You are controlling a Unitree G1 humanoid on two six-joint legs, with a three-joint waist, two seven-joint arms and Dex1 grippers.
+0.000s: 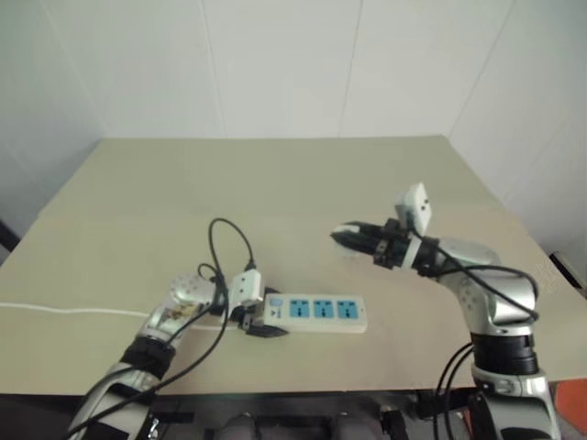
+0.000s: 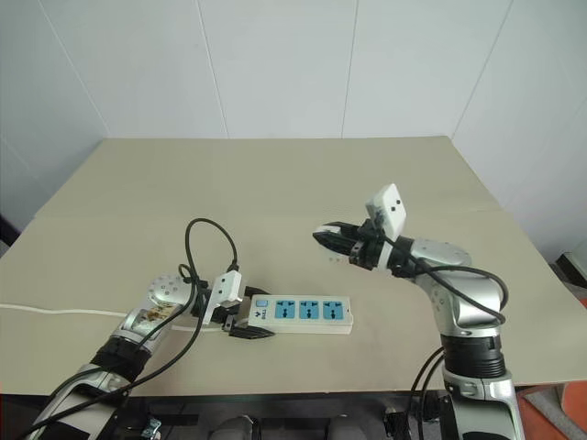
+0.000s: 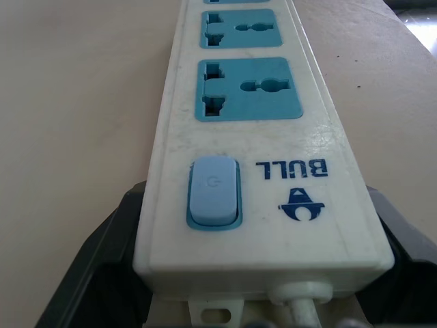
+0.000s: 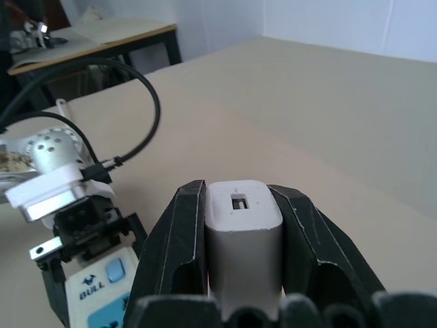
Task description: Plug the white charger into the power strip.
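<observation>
The power strip [image 1: 316, 312] lies flat near the table's front edge, a long white bar with three blue socket panels and a blue switch [image 3: 214, 191] at its left end. My left gripper [image 1: 261, 321] is shut on that switch end, one black finger [image 3: 102, 260] on each side of the bar. The white charger [image 4: 242, 225], a small white block, is clamped between the black fingers of my right gripper [image 1: 347, 236]. That gripper hovers above the table, up and to the right of the strip, pointing left. The charger's prongs are hidden.
A thin white cord [image 1: 55, 310] runs from the strip's left end off the table's left side. A black cable [image 1: 229, 238] loops up over my left wrist. The beige table [image 1: 275, 183] stretches bare toward the white wall. Another table [image 4: 102, 34] stands beyond.
</observation>
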